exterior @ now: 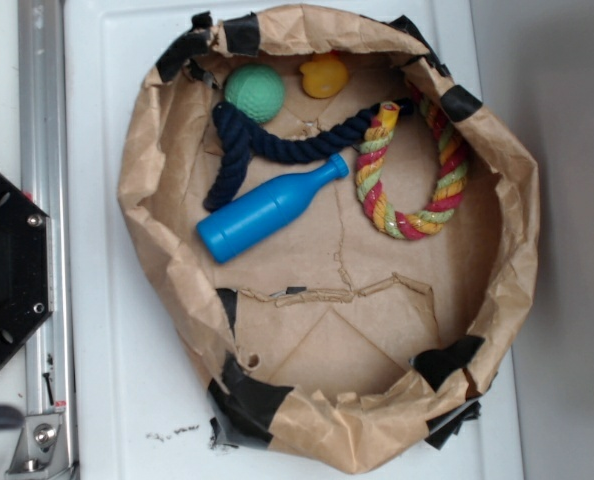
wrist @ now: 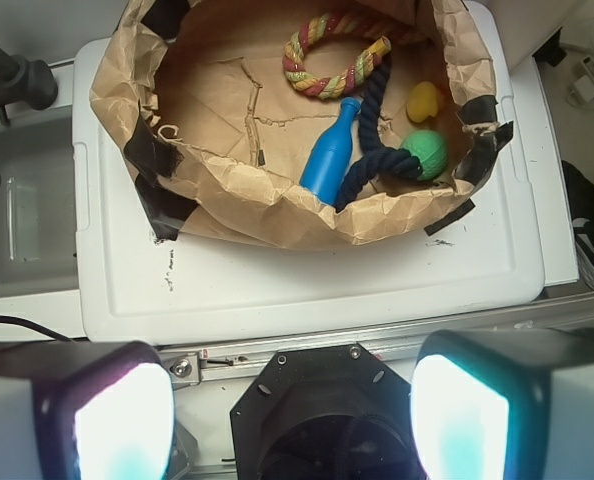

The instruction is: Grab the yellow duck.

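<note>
The yellow duck (exterior: 324,76) lies inside a crumpled brown paper basin (exterior: 145,180), against its far wall, next to a green textured ball (exterior: 254,93). In the wrist view the duck (wrist: 423,101) sits at the basin's right side, just above the green ball (wrist: 424,153). My gripper (wrist: 292,420) is open and empty, its two fingers (wrist: 122,425) wide apart at the bottom of the wrist view. It hangs high above the black robot base (wrist: 322,400), well back from the basin (wrist: 277,205). The gripper does not show in the exterior view.
In the basin lie a blue plastic bottle (exterior: 267,209), a dark navy rope (exterior: 277,148) and a red-yellow-green rope ring (exterior: 412,170). The basin stands on a white lid (exterior: 127,380). A metal rail (exterior: 39,120) and the black base (exterior: 7,270) are at the left.
</note>
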